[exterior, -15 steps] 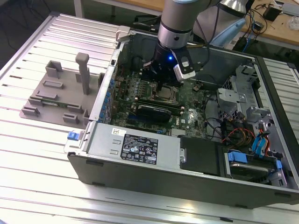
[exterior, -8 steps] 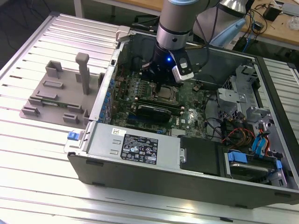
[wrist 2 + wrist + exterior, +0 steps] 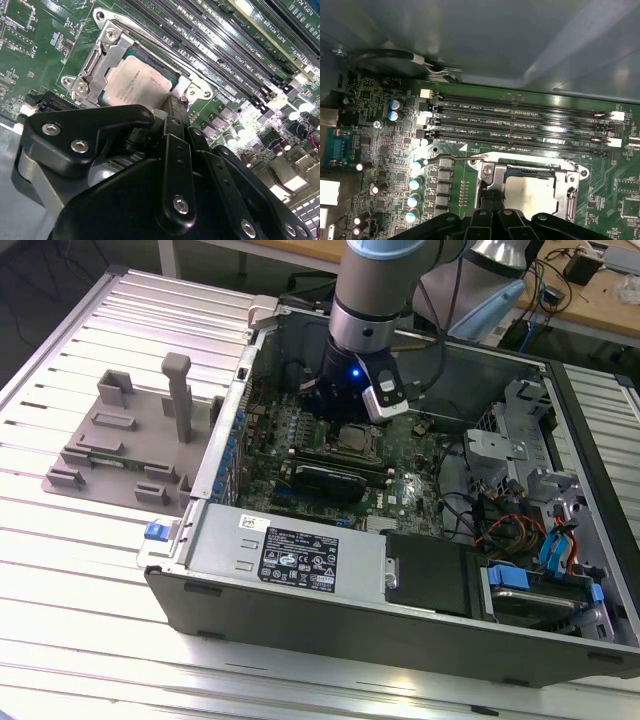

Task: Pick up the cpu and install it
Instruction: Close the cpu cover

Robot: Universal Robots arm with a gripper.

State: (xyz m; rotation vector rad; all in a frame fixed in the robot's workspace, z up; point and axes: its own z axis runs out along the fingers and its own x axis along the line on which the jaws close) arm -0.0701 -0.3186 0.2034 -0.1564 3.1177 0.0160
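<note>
Working this close to a chip that already sits in its place, the claw point(image 3: 172, 107) does best, I judge, to move slowly and straight down. It should bear only on the metal frame point(image 3: 107, 47) at the socket's edge and keep off the chip's bare plate, since a skewed push could shift it on its contacts. The claw looks drawn narrow and holds nothing. Its tips stand at the frame's near edge; whether they touch it I cannot tell.

Just beyond them the cpu point(image 3: 137, 80) lies flat in the socket, apart from the claw, its silvery top showing through the frame's window. The wire lever point(image 3: 455, 159) runs past the frame's far edge, then come the memory slots point(image 3: 520, 125). The motherboard point(image 3: 410, 465) lies in the open case point(image 3: 300, 560), which rests on the bench point(image 3: 90, 570).
</note>
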